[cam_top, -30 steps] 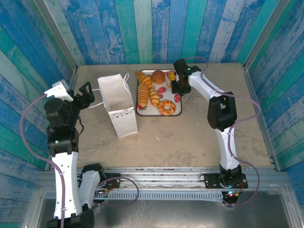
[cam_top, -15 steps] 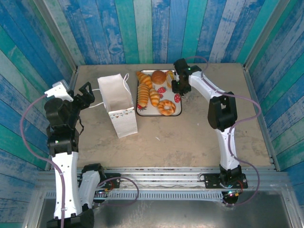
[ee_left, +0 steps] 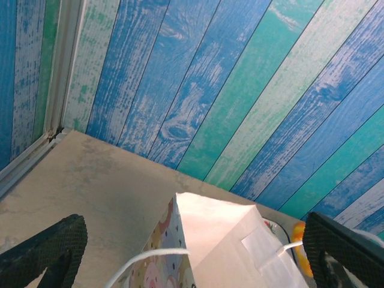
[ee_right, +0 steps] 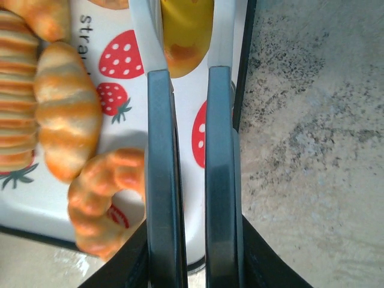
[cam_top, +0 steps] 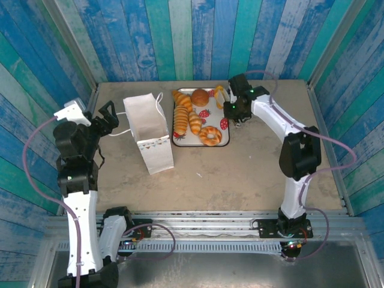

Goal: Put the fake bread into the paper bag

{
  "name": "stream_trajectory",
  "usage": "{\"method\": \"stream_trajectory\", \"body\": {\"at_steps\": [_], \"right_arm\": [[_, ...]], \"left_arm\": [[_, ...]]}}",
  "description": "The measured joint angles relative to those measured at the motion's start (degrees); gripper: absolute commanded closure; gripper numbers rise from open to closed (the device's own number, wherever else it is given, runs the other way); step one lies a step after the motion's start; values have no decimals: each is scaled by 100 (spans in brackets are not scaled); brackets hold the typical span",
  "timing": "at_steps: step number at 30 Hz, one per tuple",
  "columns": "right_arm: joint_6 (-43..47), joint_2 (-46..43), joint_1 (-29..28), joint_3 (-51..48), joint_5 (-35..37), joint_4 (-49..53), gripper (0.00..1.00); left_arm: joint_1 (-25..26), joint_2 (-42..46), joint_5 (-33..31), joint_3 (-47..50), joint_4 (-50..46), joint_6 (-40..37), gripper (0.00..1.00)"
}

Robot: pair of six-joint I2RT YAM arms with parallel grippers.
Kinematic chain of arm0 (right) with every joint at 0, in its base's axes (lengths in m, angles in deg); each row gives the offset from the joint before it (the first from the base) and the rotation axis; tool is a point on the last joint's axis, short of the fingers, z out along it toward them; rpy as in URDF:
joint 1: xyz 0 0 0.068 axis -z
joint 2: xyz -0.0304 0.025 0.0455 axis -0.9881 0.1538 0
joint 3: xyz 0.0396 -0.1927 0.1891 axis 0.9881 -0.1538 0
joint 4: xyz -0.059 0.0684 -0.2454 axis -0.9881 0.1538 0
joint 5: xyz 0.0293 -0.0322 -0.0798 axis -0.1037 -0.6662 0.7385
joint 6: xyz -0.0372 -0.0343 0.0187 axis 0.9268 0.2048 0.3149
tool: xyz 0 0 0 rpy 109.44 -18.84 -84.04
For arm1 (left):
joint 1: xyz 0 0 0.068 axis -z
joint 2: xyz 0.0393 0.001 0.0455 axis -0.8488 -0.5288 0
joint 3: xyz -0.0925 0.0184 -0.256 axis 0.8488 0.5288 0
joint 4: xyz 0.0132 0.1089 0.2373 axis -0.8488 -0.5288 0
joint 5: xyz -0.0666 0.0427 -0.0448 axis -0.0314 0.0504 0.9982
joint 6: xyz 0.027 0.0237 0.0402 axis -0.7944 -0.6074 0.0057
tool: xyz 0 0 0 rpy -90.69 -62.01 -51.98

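- Left gripper [cam_top: 108, 117]: held above the table's [cam_top: 252, 174] left side, just left of the bag. The left wrist view shows its dark fingers [ee_left: 45, 252] spread wide at either edge of the frame, with nothing between them.
- Paper bag [cam_top: 150, 133]: white, standing upright on the table with its mouth open to the top. It sits between the left gripper and the tray. One cord handle [cam_top: 159, 99] hangs at the far side and another [cam_top: 122, 132] lies out to the left. A pastel print shows on its face in the left wrist view.
- Tray [cam_top: 187, 139]: white with a strawberry print, just right of the bag. Most of the fake bread [cam_top: 195, 122] lies on it: ridged croissants [cam_top: 182, 99] along the left, a round bun [cam_top: 200, 96] at the far end and a ring doughnut [cam_top: 210, 135] at the near end.
- Yellow piece [ee_right: 186, 30]: at the tray's far right corner, caught between the finger tips. It is clear of the tray surface.
- Right gripper [cam_top: 225, 101]: at the tray's far right corner, jaws drawn narrow, fingers [ee_right: 161, 168] pressed against both sides of the yellow piece.
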Motion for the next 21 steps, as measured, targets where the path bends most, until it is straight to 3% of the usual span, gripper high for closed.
{"method": "stream_trajectory", "body": {"at_steps": [4, 10, 21], "right_arm": [[-42, -704, -50, -505, 4, -142, 84], [-133, -1840, -293, -1165, 83, -201, 84], [-190, -3484, -1421, -1467, 756, -52, 85]], "left_arm": [[-2, -367, 173, -472, -240, -197, 2], [0, -966, 448, -1032, -632, -470, 13], [-2, -2009, 713, -2374, -1287, -966, 10]]}}
